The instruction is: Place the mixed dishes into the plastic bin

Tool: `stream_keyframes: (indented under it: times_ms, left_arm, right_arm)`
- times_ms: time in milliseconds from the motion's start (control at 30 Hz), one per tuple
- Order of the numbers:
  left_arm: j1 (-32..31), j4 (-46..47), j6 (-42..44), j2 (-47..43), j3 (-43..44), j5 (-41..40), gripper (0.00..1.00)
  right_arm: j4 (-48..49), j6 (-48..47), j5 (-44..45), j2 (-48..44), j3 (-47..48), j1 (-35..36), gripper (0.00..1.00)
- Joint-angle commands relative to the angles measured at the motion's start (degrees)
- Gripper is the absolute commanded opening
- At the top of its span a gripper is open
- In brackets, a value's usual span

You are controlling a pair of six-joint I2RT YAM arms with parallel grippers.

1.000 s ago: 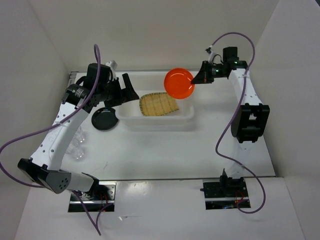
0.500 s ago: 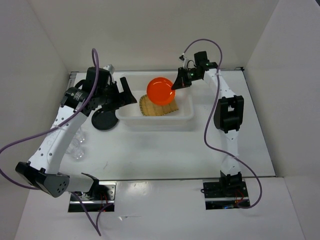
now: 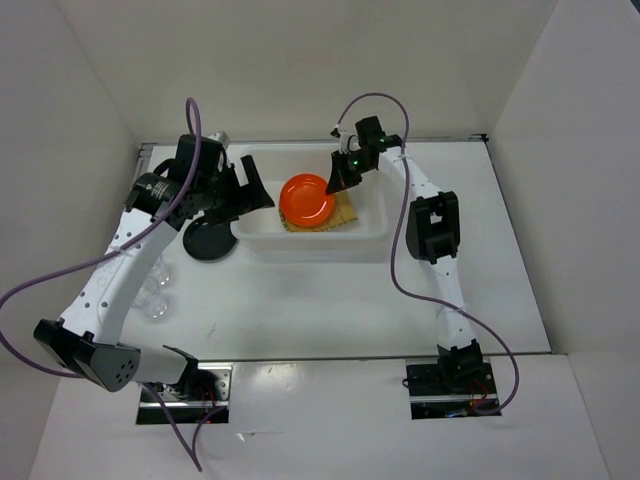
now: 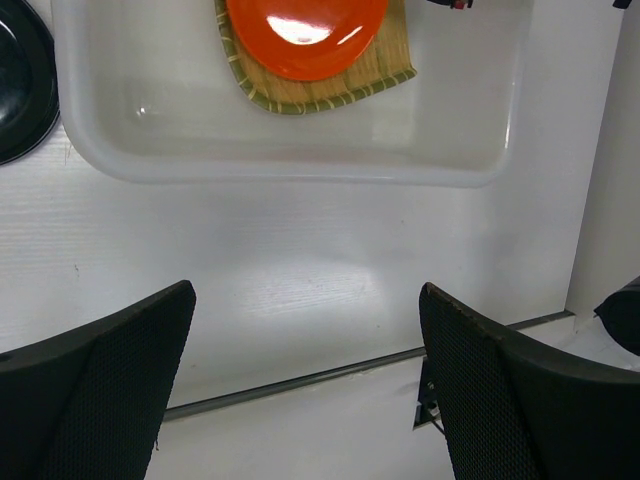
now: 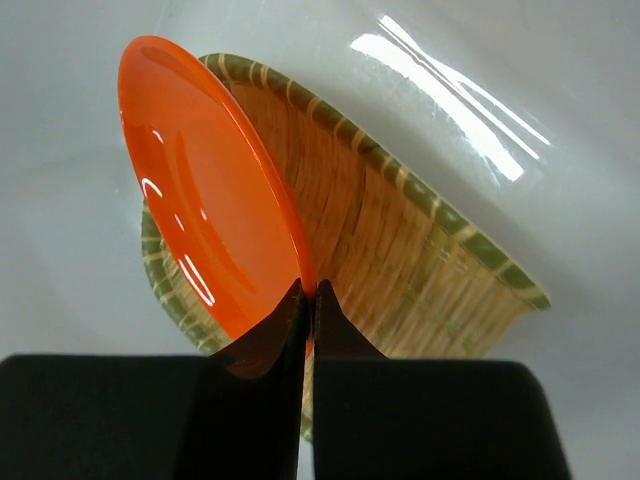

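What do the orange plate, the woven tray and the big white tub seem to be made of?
Orange plate: probably plastic or melamine, glossy, judging by the sharp bright highlights on a smooth, even surface.
Woven tray: bamboo or similar plant strips, matte, with a visible weave and a greenish edge band.
Tub: translucent white plastic, smooth, with milky walls, soft glare and rounded moulded corners.

In the bin (image 3: 310, 246) the tray (image 4: 322, 96) lies mid-way along, and the plate (image 3: 305, 200) hangs tilted just over it, pinched in the right hand (image 5: 308, 291). The other plate (image 3: 207, 243) is on the table (image 3: 330, 300) just left of the bin, with the cup (image 3: 155, 298) nearer, front-left.
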Motion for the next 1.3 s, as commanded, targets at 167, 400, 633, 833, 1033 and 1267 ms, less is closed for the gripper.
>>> stream_keyframes:
  times_ms: [167, 400, 633, 833, 1033, 1267]
  left_arm:
    - [0.29, 0.16, -0.52, 0.38, -1.47, -0.04, 0.99]
    - [1.34, 0.16, -1.05, -0.77, -4.82, -0.57, 0.99]
    - [4.24, 0.16, -2.28, -2.61, -3.77, -10.57, 0.97]
    - [9.59, -0.54, -0.26, -0.60, -3.24, -20.17, 1.00]
    - [24.07, 13.05, 4.22, 2.03, -9.56, -3.88, 1.00]
    - [33.60, 18.00, 6.51, 12.49, -10.71, 9.61, 1.00]
  right_arm:
    - [1.77, 0.22, 6.33, 1.74, 5.38, 2.98, 0.13]
    - [1.77, 0.22, 10.54, -0.27, 4.85, 2.98, 0.59]
    - [0.62, -0.39, 11.08, -8.44, 5.90, 1.84, 0.76]
    - [-2.71, -4.43, 12.39, -16.71, 6.26, 0.61, 0.81]
    - [-3.95, -5.75, 12.39, -23.74, -0.42, -2.64, 0.83]
    - [-5.53, -7.51, 11.35, -28.93, -7.27, -5.45, 0.84]
